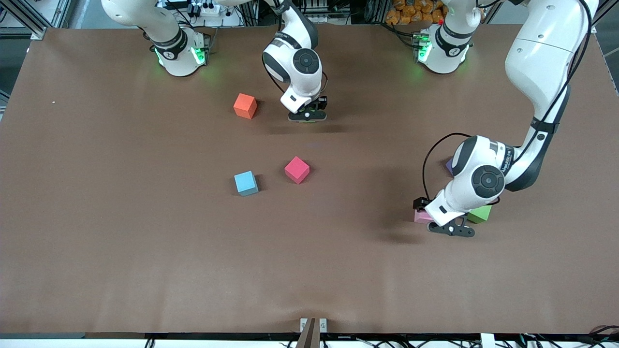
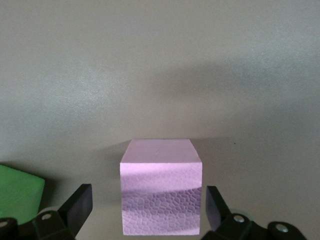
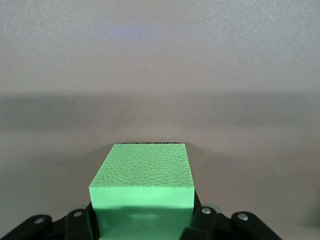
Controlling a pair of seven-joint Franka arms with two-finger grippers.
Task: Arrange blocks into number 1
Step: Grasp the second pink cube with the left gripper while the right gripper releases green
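Observation:
My left gripper (image 1: 450, 229) (image 2: 147, 202) is low at the left arm's end of the table. It is open, with one finger on each side of a light pink block (image 1: 422, 216) (image 2: 161, 187) and a gap on both sides. A lime green block (image 1: 479, 214) (image 2: 19, 194) lies right beside it. A purple block (image 1: 449, 165) peeks out from under the left arm. My right gripper (image 1: 307, 116) (image 3: 142, 222) hangs over the table beside the orange cube, shut on a green block (image 3: 142, 187). A second, hot-pink block (image 1: 297, 169) lies mid-table.
An orange cube (image 1: 245, 106) sits toward the robots' bases, beside the right gripper. A light-blue cube (image 1: 246, 183) lies beside the hot-pink block, toward the right arm's end. The brown table (image 1: 121, 241) stretches wide nearer the front camera.

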